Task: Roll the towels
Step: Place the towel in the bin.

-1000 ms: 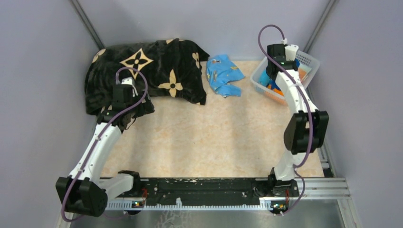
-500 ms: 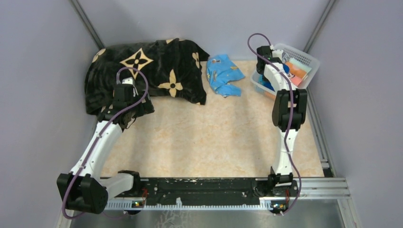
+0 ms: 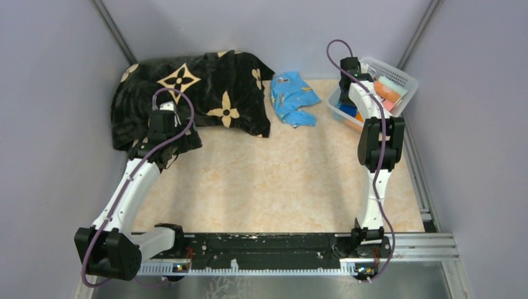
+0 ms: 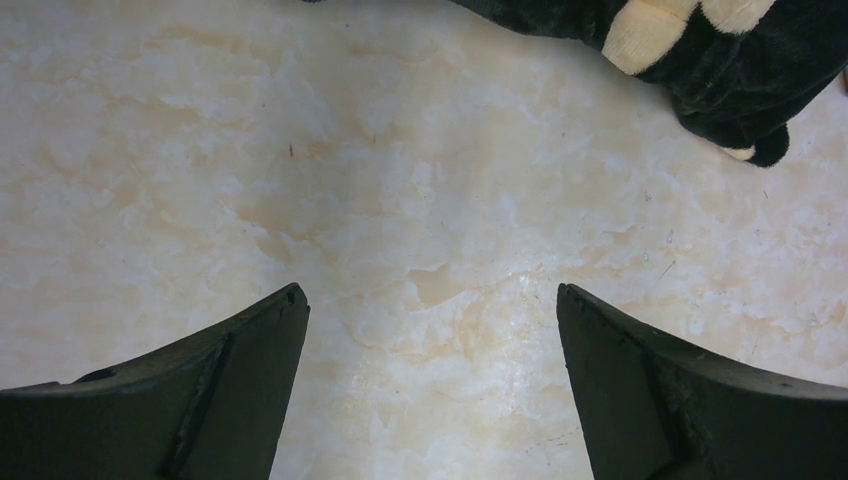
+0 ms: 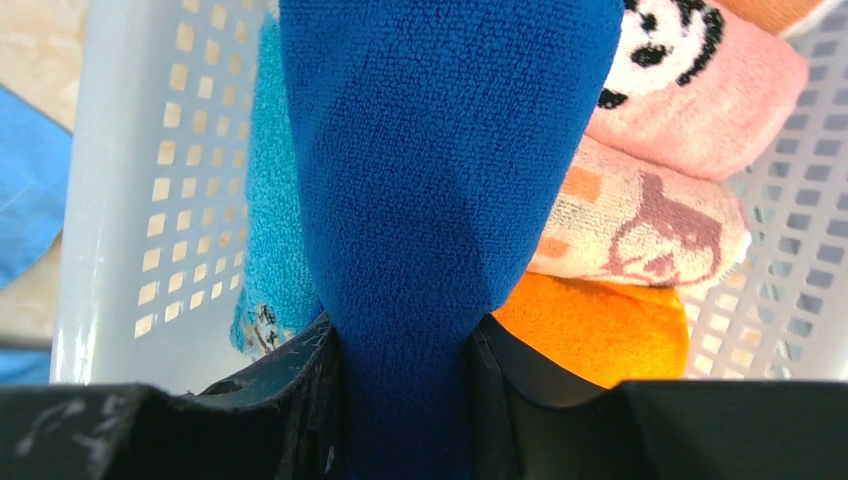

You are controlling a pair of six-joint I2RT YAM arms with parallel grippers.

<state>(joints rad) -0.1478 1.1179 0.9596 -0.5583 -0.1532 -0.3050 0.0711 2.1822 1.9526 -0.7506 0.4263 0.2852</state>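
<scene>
- Right gripper (image 5: 405, 345) – jaws closed to a narrow gap on a bunched fold of the royal-blue towel (image 5: 440, 150), which hung over the white basket (image 5: 110, 200) at the far right corner
- Left gripper (image 4: 430, 300) – jaws spread wide and holding nothing, poised over bare tabletop (image 4: 400, 180) just beside the edge of the black blanket (image 4: 720, 60)
- Within the basket, a turquoise towel (image 5: 275, 230) lay against the perforated left wall; a pink roll (image 5: 700, 80), a cream patterned roll (image 5: 640, 225) and an orange roll (image 5: 600, 335) lay to the right, all touching or close to the held towel
- Risk, as judged: the terry pile could catch on the neighbouring rolls and pull one over the rim; the light basket could tilt or slide if the towel snagged on its wall
- Risk, as judged: only a fold was pinched, so the weight of the large cloth could draw it out of the jaws
- Risk, as judged: spread out, the towel could overlap the crumpled light-blue cloth (image 3: 292, 96) or the blanket, since both took up the far part of the surface
- Surface: pale marbled peach, smooth, with faint specks
- Room: plain grey-lilac walls (image 3: 62, 62) on three sides; a metal rail (image 3: 268, 246) carried both arm bases at the near edge
</scene>
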